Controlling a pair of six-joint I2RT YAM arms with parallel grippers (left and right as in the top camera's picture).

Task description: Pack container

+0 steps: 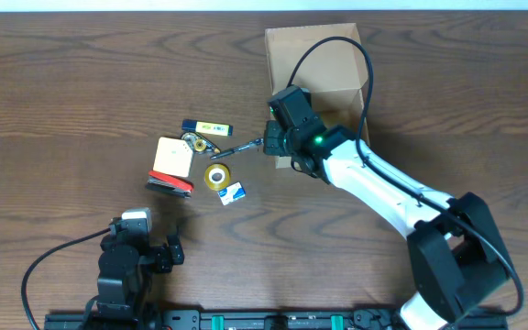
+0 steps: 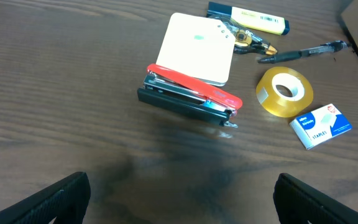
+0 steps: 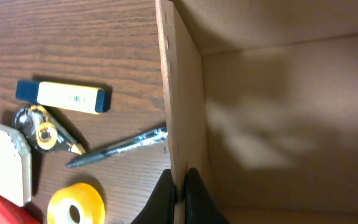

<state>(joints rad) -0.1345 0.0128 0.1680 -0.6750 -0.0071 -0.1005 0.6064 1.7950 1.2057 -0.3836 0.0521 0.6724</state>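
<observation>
The container (image 1: 319, 64), a tan cardboard box, lies open at the back of the table. My right gripper (image 1: 278, 142) is shut on the box's left wall. In the right wrist view the two black fingers (image 3: 163, 199) pinch that cardboard edge (image 3: 182, 93), one outside and one inside, and what shows of the box interior (image 3: 278, 112) is bare cardboard. My left gripper (image 2: 182, 199) stands open over bare wood near the front left, its fingers (image 2: 61, 196) wide apart with nothing between them.
Left of the box lie a black pen (image 1: 241, 147), a yellow highlighter (image 1: 207, 127), a yellow tape roll (image 1: 216, 176), a blue-and-white staples box (image 1: 233, 192), a white pad (image 1: 172, 157) and a red-and-black stapler (image 1: 170, 186).
</observation>
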